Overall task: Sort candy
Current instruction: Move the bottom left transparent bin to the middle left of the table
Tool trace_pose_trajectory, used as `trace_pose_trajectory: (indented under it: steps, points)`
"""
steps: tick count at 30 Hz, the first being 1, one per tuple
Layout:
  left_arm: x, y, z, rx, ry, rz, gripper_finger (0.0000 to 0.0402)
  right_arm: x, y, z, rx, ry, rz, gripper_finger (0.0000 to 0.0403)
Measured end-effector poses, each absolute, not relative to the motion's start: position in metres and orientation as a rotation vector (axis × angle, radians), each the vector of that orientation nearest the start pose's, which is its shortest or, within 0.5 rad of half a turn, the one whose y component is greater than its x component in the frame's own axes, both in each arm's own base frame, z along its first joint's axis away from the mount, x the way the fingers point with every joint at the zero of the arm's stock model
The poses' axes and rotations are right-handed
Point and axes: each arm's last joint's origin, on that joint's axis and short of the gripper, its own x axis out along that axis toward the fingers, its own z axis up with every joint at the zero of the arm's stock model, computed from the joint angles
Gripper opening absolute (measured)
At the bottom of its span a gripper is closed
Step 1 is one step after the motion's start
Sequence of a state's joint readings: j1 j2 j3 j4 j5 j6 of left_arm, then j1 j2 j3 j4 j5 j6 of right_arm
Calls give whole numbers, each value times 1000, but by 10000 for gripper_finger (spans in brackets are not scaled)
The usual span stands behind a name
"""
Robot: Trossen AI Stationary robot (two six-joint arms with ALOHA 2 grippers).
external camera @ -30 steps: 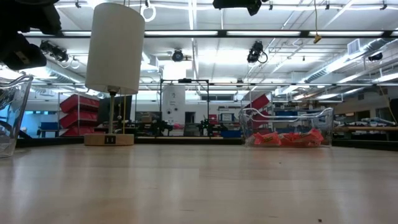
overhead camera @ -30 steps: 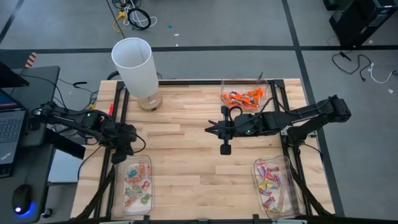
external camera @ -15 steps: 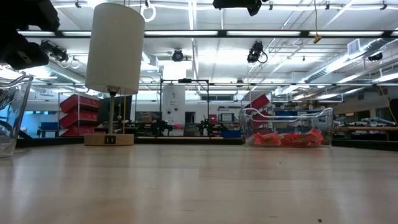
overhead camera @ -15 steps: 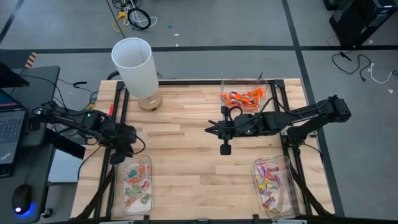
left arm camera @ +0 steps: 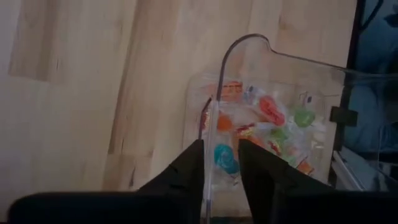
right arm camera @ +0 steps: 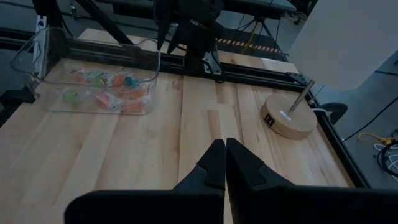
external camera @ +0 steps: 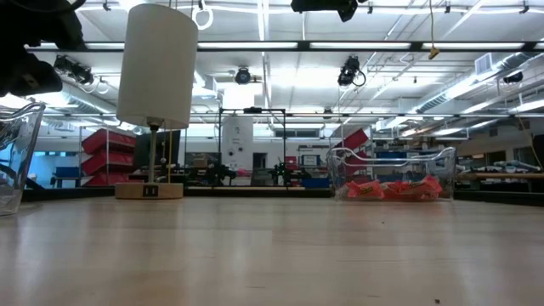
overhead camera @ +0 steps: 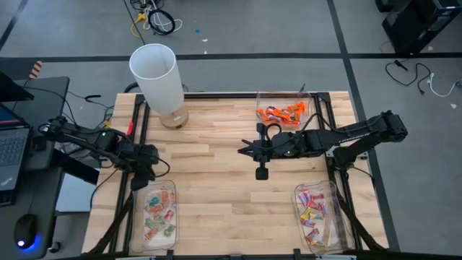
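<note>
over the near-left tray of candy, the left gripper is seen slightly parted astride the tray's rim only from its wrist, while the right gripper is shut mid-table.

A light wooden table fills the middle of the high view. Near its upper left stands a white-shaded lamp on a round wooden base. A clear tray of orange candy sits at the upper right edge, another tray of mixed candy at the lower left, and a third at the lower right.
</note>
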State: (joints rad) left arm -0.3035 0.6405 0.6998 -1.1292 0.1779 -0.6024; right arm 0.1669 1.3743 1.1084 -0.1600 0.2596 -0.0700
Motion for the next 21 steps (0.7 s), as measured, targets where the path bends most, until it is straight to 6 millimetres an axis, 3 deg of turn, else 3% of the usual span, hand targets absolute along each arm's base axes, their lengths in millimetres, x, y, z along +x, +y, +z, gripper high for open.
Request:
trace_pose_trajectory:
  steps: [11, 21]
  points:
    - [90, -34, 251, -428, 1168, -126, 101, 304, 44, 314, -141, 445, -78, 1]
    - [89, -34, 251, -509, 1183, -79, 95, 304, 44, 314, -138, 444, -78, 1]
